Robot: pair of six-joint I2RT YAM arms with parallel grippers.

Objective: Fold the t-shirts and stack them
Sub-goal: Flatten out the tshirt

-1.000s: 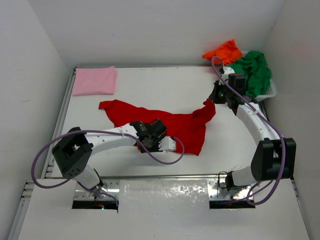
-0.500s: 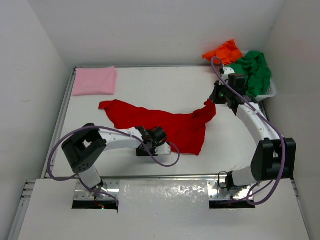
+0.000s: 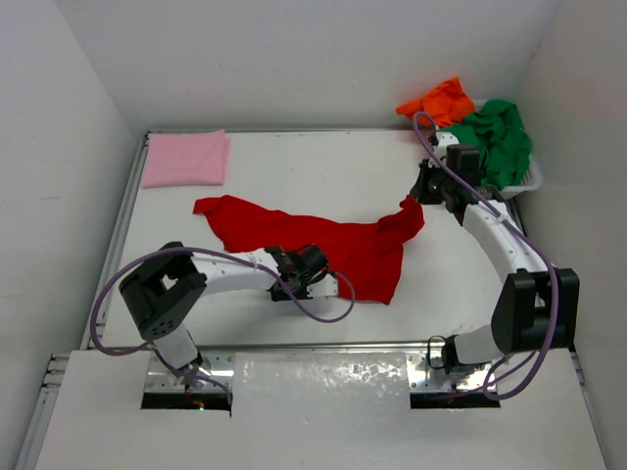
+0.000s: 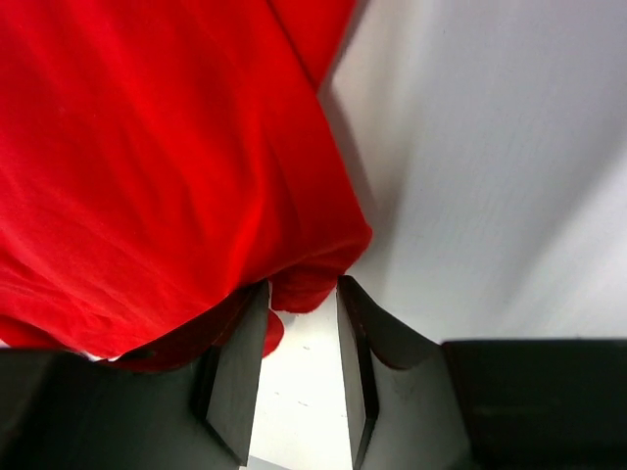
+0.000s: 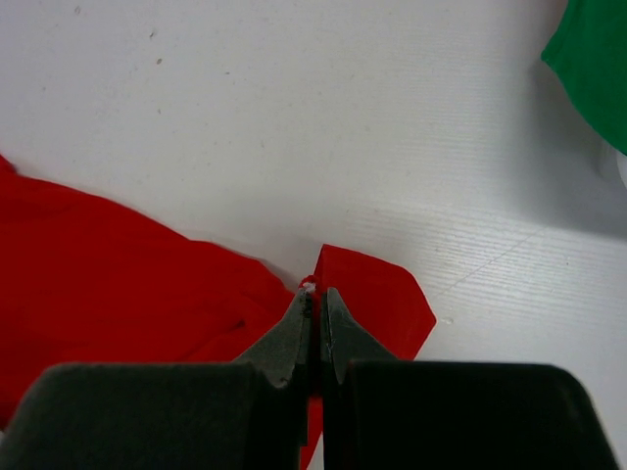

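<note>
The bright red t-shirt [image 3: 343, 245] lies spread and crumpled across the middle of the table. My left gripper [image 3: 312, 264] sits low at its near hem. In the left wrist view the left gripper [image 4: 302, 286] is open, and a fold of the red t-shirt [image 4: 147, 166] pokes in between the fingertips. My right gripper [image 3: 419, 199] is shut on the shirt's far right corner, which it holds raised. In the right wrist view the right gripper [image 5: 316, 292] pinches the red t-shirt [image 5: 118, 274]. A light pink t-shirt [image 3: 186, 159] lies folded at the far left.
The orange t-shirt [image 3: 438, 100] and the green t-shirt [image 3: 500, 142] are heaped in a white mesh basket [image 3: 532, 176] at the far right corner. The green t-shirt [image 5: 598, 59] shows at the top right of the right wrist view. Walls enclose the table.
The left arm has folded in, its elbow swinging right, and its gripper has shifted slightly left along the shirt's near hem. The right arm and its grip have not moved.
</note>
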